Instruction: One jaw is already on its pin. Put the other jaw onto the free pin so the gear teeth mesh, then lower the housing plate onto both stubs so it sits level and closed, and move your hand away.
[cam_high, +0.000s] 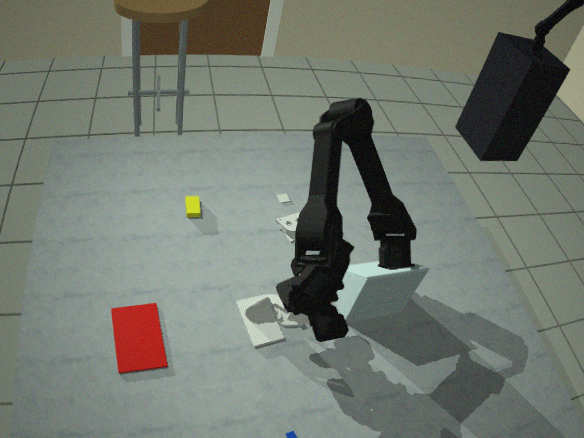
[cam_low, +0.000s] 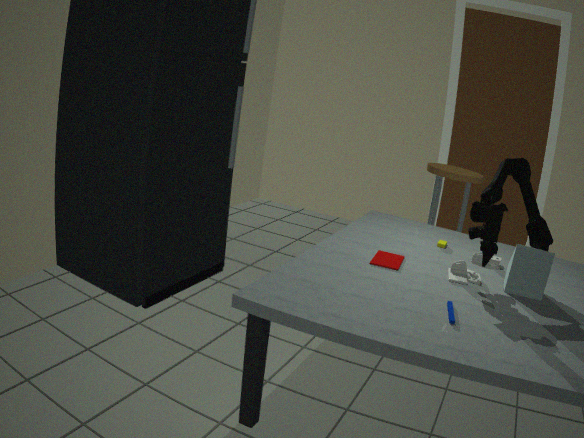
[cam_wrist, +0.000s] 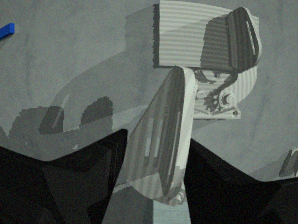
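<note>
My gripper (cam_high: 330, 327) (cam_low: 486, 261) (cam_wrist: 154, 139) is shut on a loose white jaw (cam_wrist: 172, 115) with a ribbed, pointed body. The fingers hold it above the table, beside the base; they hide it in the top view. The white ribbed base (cam_high: 265, 336) (cam_wrist: 177, 37) (cam_low: 456, 281) lies flat. The other jaw (cam_wrist: 245, 42) (cam_high: 260, 311) (cam_low: 459, 269) stands on it, its gear teeth near a small round stub (cam_wrist: 227, 99). The white housing plate (cam_high: 286, 220) lies behind the base in the top view, partly hidden by the arm.
A pale box-shaped stand (cam_high: 382, 295) (cam_low: 529, 275) is under the arm's base. A red slab (cam_high: 140, 338) (cam_low: 387, 260), a yellow block (cam_high: 193, 206) (cam_low: 442, 244), a blue bar (cam_high: 291, 434) (cam_low: 451, 312) (cam_wrist: 7, 31) and a small white square (cam_high: 283, 198) lie on the table.
</note>
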